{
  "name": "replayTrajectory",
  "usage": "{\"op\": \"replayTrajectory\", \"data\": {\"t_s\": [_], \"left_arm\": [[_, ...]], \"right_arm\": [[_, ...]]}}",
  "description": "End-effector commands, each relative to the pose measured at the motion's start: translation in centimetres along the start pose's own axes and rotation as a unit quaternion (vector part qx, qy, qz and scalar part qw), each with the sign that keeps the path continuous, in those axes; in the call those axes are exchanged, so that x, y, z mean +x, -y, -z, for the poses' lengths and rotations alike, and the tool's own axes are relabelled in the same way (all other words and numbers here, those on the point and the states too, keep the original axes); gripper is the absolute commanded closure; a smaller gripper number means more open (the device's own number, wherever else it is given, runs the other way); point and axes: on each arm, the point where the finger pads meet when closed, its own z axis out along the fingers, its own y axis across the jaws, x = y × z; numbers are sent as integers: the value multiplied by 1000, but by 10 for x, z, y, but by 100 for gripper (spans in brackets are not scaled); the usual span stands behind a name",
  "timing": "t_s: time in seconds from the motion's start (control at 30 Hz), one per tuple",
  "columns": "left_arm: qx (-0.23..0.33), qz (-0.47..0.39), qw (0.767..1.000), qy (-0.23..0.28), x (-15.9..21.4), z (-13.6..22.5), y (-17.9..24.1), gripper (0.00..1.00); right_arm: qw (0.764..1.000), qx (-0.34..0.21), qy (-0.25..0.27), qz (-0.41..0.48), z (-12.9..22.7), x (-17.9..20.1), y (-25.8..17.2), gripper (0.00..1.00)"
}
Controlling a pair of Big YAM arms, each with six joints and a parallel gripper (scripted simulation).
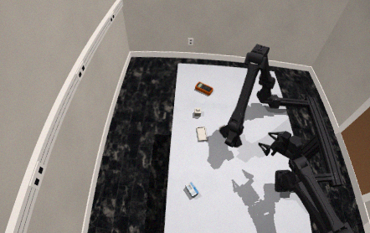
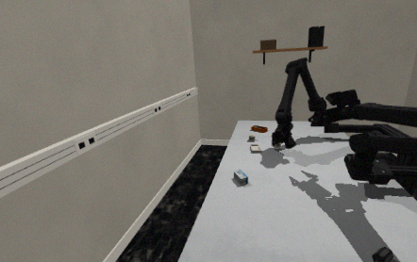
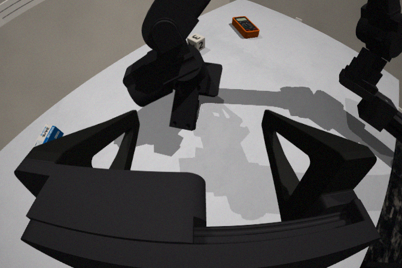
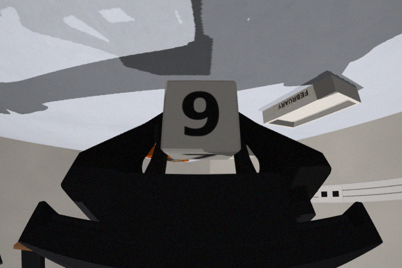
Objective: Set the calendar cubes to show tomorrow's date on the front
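The right jaws are part-open, pinching a cube [image 4: 201, 115] marked 9; the left jaws are spread wide, with nothing held. FEBRUARY is printed on the tray [image 1: 202, 134] [image 2: 255, 148] [image 4: 289, 106], set on the counter [image 1: 187, 159] [image 2: 221, 221] [image 3: 97, 96]. On the loose cube [image 1: 197, 112] [image 2: 251, 139] [image 3: 195, 41], 3 and 2 can be read; on the blue-and-white box [image 1: 192, 189] [image 2: 241, 177] [image 3: 48, 134], 24/6.

Loose cube [image 3: 195, 42]: left face was partly covered by the right arm [image 3: 168, 37].
Staple box [image 3: 49, 134]: lower part was hidden behind the left gripper [image 3: 200, 117].
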Motion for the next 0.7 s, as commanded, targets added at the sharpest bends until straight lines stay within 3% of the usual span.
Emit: {"op": "replayTrajectory", "data": {"t_s": [0.0,0.43,0.67], "left_arm": [[-1,9,1000,25,-33,-2,-1,0],[-1,11,1000,26,-33,-2,-1,0],[-1,11,1000,26,-33,-2,-1,0]], "right_arm": [[1000,8,2,-8,8,0,8,60],[1000,-6,-4,4,-28,-10,-9,60],[1000,8,3,-11,-19,-13,14,60]]}}
